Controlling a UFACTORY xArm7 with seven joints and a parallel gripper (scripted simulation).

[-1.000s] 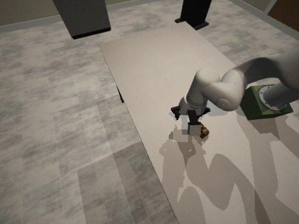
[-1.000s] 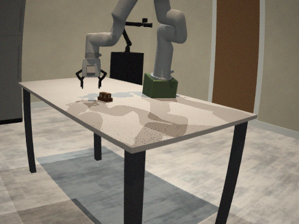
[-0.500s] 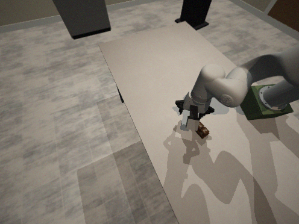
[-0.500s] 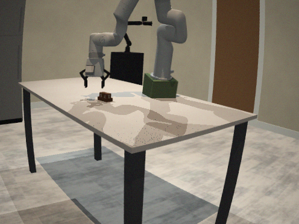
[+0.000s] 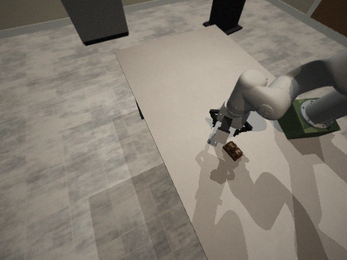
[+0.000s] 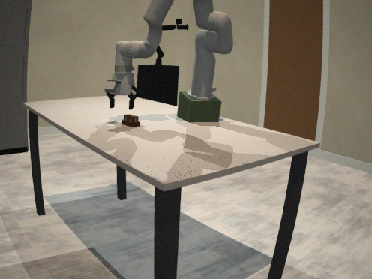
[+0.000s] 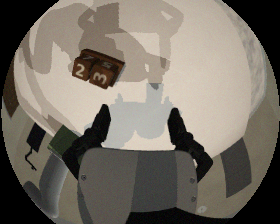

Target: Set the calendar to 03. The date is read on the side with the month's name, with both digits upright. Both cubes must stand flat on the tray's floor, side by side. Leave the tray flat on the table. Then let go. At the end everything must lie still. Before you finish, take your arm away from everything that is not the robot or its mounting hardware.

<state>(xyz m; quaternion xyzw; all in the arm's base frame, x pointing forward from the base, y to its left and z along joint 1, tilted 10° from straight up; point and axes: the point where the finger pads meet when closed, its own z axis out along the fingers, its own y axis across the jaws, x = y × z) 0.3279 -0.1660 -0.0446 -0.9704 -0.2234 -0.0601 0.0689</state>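
The brown tray (image 5: 229,154) (image 6: 131,124) (image 7: 120,68) stands flat on the table with two brown cubes side by side in it. In the wrist view the left cube (image 7: 80,70) shows a pale 2 and the right cube (image 7: 101,76) a pale 3 on what look like their top faces. The darker faces toward the tray's long rim carry dim digits, apparently 7 and 5. The month's name cannot be read. My gripper (image 5: 225,128) (image 6: 121,108) (image 7: 139,113) is open and empty, above the table and beside the tray, clear of the cubes.
The light table (image 5: 175,73) (image 6: 240,138) (image 7: 210,80) carries the tray and my arm's green base block (image 5: 297,132) (image 6: 199,112) (image 7: 64,140). Shadows of the arm fall across the tray area. A dark panel (image 6: 157,83) stands behind the table.
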